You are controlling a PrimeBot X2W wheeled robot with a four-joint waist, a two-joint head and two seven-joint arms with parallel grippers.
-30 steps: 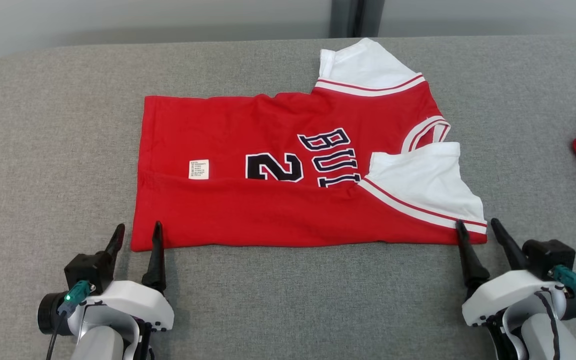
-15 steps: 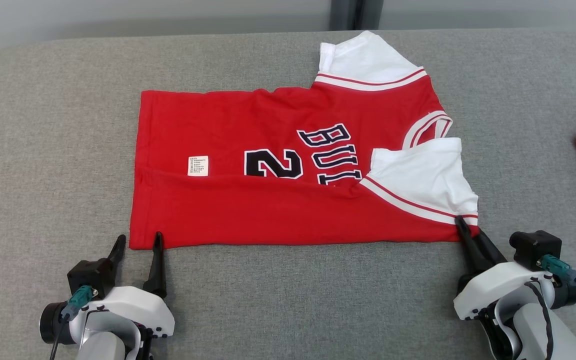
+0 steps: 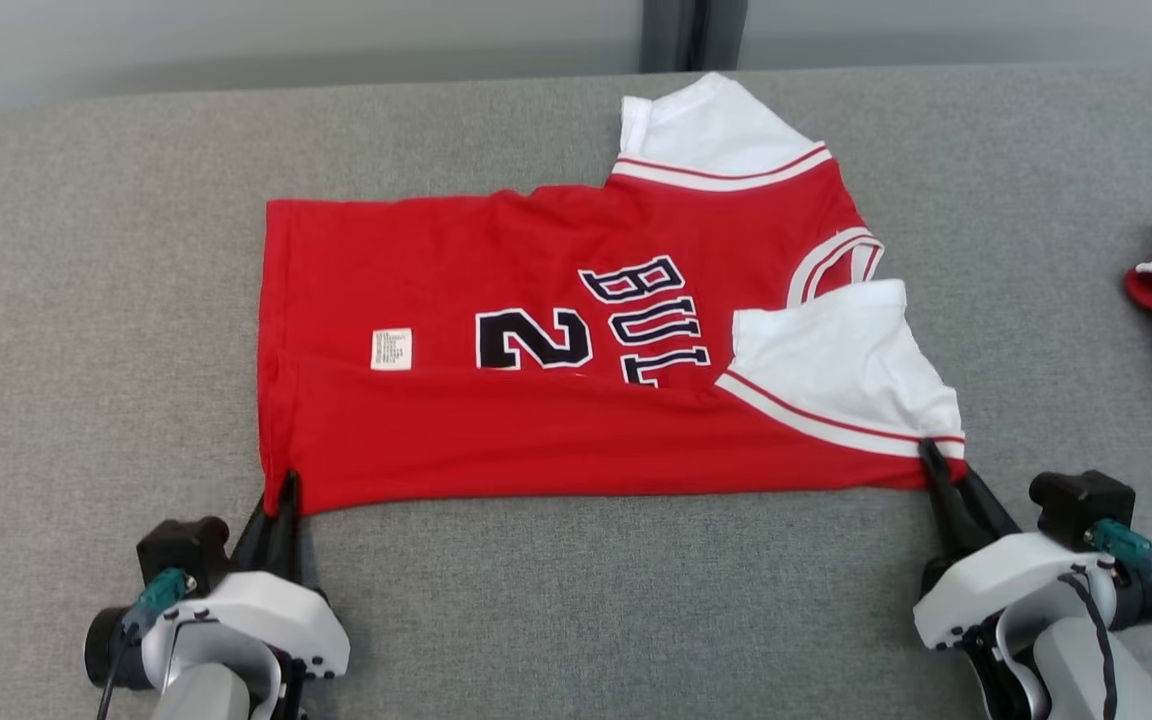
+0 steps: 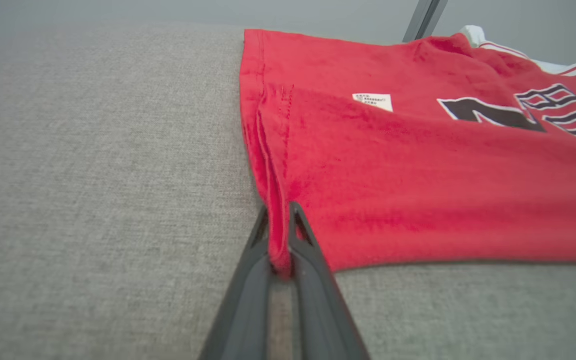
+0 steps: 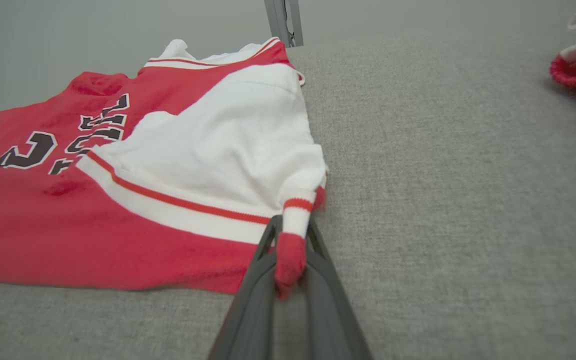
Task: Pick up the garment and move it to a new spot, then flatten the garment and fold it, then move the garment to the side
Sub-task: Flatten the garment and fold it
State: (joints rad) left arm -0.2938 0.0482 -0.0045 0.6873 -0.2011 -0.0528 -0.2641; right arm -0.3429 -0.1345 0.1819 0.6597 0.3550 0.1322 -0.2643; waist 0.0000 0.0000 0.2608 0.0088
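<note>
Garment point(image 3: 556, 440) near edge pinched at both corners: left fingers point(image 3: 285, 520) on hem, right fingers point(image 3: 942, 495) on sleeve. Lift evenly, keep edge taut.

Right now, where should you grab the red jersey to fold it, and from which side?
By its two near corners, coming in low from the robot's side. The red jersey lies flat with a straight near edge, so each corner sticks out for pinching. The left end effector and right end effector are shut on them.
</note>
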